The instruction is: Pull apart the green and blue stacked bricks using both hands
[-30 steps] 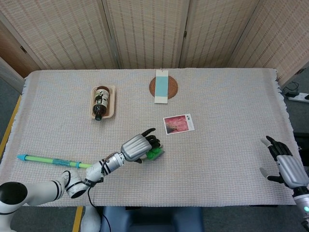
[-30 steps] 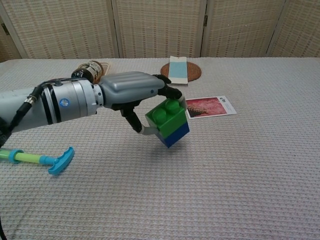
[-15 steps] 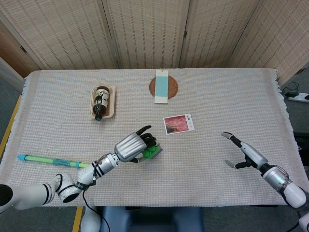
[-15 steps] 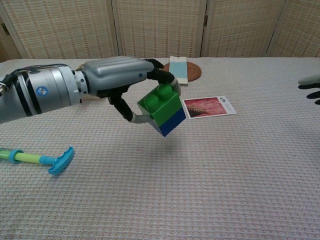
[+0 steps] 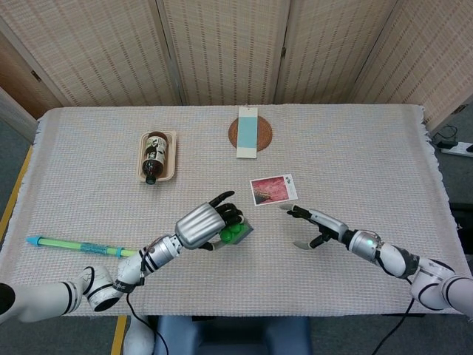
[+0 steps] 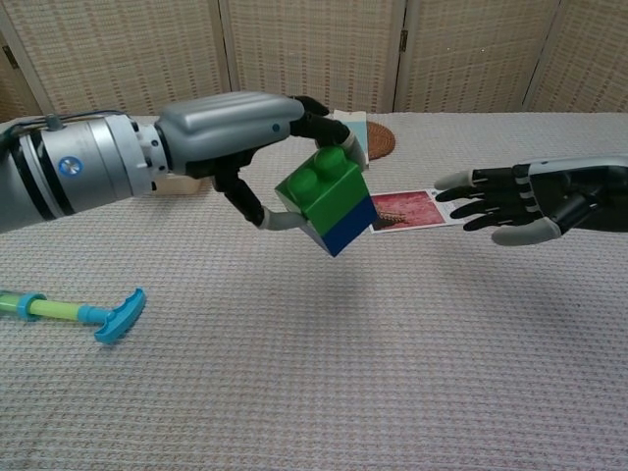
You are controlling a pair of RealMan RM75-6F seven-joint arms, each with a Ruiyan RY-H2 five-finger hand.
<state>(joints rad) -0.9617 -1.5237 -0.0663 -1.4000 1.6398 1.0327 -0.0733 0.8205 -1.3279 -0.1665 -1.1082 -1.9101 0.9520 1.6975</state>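
Now I am holding the stacked bricks (image 6: 327,199) tilted above the bench in my left hand (image 6: 235,137) — my right hand (image 6: 520,199), fingers spread, should be closing squarely on the blue half.

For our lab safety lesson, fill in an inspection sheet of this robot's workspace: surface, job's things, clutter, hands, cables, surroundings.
Surface: table covered with a pale woven cloth.
Job's things: green brick stacked on the blue brick, joined, tilted, held off the table.
Clutter: bottle lying in a tray; pale blue card across a round coaster; photo card; green and blue stick near the left edge.
Hands: left hand grips the bricks; right hand is open, fingers pointing at the bricks, apart from them.
Cables: black cable along the left wrist; cords on the floor at right.
Surroundings: woven folding screens behind the table.
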